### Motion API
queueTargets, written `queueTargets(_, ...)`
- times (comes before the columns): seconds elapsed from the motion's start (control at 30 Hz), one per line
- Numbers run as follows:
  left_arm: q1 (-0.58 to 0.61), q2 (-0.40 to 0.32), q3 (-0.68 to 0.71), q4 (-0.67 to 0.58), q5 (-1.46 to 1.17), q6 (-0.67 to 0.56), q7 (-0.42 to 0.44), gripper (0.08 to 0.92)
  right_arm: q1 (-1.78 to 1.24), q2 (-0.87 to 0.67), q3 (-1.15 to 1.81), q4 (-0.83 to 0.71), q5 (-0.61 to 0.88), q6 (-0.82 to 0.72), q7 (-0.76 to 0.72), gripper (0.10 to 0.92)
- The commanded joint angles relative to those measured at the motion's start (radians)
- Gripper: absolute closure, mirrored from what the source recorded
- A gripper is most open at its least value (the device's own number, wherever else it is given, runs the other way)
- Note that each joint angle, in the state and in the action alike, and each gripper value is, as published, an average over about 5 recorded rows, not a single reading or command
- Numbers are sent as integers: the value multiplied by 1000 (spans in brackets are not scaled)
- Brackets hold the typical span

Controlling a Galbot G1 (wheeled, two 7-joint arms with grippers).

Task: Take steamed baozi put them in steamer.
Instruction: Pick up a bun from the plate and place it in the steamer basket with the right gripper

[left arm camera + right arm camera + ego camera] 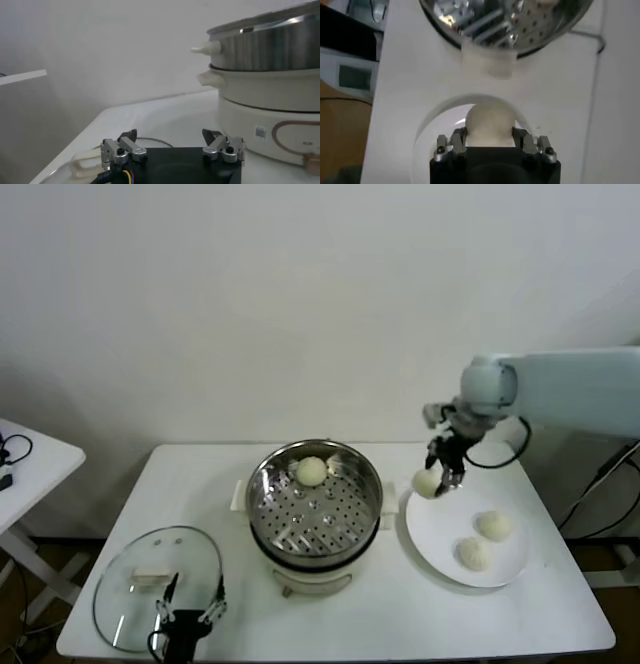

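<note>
Right tool pinches one steamed baozi between its fingers, held in the air above the left rim of the white plate. Right arm reaches in level from the right, wrist bent down. Two more baozi lie on the plate below and to the right of the tool. Steamer stands just beside the plate, one baozi on its perforated tray. Right wrist view shows the bun seated between the fingers. Left tool parked low, fingers spread, over the glass lid on the worktop. No readable writing.
</note>
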Motion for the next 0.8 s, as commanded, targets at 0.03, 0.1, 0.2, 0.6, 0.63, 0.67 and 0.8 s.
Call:
queueTargets(0.03,5,2,7,-10,13,-4,0,177,257,77,76,138,218,-42,-14,406)
queueTargets(0.1,6,0,10,-10,17,-6,0,177,200,125,151,142,236,-77,36,406)
queueTargets(0.2,6,-1,17,-11,25,-8,0,177,90,226,249,122,231,-128,117,406)
queueTargets(0.6,10,4,17,-28,27,4,6,177,-290,543,310,-171,79,-174,242,406)
queueTargets(0.63,8,4,17,-27,27,5,7,177,-310,557,309,-193,70,-175,243,406)
queueTargets(0.67,7,4,17,-26,27,6,7,177,-326,568,307,-208,63,-174,244,406)
queueTargets(0.8,2,4,18,-18,28,7,8,177,-371,600,295,-245,37,-173,245,406)
